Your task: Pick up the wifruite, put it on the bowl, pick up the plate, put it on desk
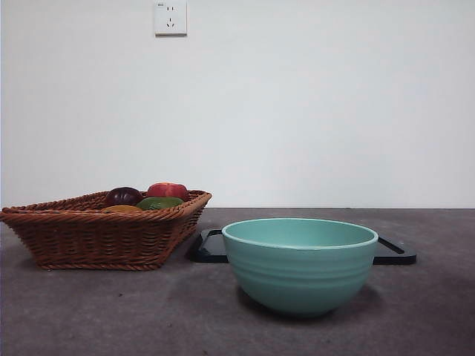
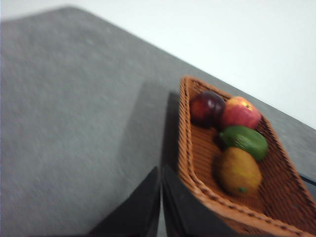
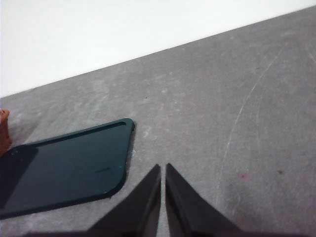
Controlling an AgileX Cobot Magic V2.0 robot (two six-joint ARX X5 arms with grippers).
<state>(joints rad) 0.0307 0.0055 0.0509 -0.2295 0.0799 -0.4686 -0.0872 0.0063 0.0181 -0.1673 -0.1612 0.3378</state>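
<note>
The dark grey-brown speckled matte worktop (image 1: 89,311) fills the lower frame. A brown woven wicker basket (image 1: 96,237) rests on it at left, a light teal-green ridged ceramic bowl (image 1: 300,263) at lower centre, and a flat dark rectangular tray (image 1: 393,252) just behind the bowl

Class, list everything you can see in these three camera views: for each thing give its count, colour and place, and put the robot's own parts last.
bowl: one, teal-green, on the desk in front of the tray
tray: one, dark, flat, behind the bowl
basket: one, brown wicker, beside the tray
fruits: four, dark purple, red, green, orange-brown, in the basket
desk: one, dark grey
wall socket: one, white, on the wall
left gripper: black, shut, beside the basket
right gripper: black, shut, near the tray's corner
</note>
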